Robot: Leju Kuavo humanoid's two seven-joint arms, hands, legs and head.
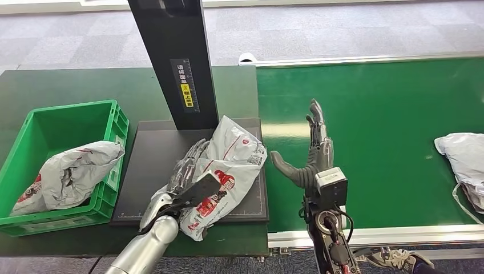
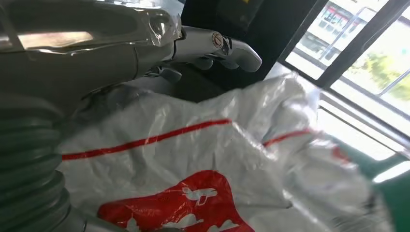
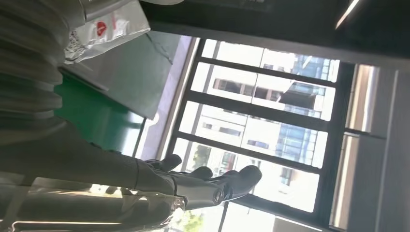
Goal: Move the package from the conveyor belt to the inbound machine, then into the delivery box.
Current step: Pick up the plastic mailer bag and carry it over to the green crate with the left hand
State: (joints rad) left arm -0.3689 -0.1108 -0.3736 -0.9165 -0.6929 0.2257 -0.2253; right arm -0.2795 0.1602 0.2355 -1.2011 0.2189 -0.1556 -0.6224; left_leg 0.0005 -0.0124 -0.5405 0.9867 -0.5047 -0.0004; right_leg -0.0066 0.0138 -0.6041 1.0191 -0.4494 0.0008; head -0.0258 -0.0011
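Package: a white plastic mailer bag (image 1: 231,165) with red print and a red line lies crumpled on the inbound machine's black platform (image 1: 154,165); its far end leans against the foot of the machine's column (image 1: 177,63); its near end hangs past the platform's front edge; the left wrist view shows its wrinkled film and red logo close up (image 2: 203,164)
Left hand: the left hand (image 1: 185,171) lies on the package's left side, fingers stretched along the bag toward the column; the black back of the palm covers part of the red print; whether the fingers actually clamp the film cannot be told; in the left wrist view the grey fingers stand above the bag, apart from it
Right hand: the right hand (image 1: 311,154) hovers over the green conveyor belt (image 1: 371,114), just beside the platform's right edge; fingers straight and pointing away from the robot, thumb spread toward the package; it holds nothing and is wide; the right wrist view shows its dark fingers (image 3: 232,181) extended against a window
Delivery box: a green crate (image 1: 111,142) sits on the dark tabletop (image 1: 68,85) left of the platform; one crumpled grey-white bag (image 1: 71,174) rests inside it
Conveyor belt, right end: another grey bag (image 1: 462,157) lies at the picture's right edge, well apart from the right hand
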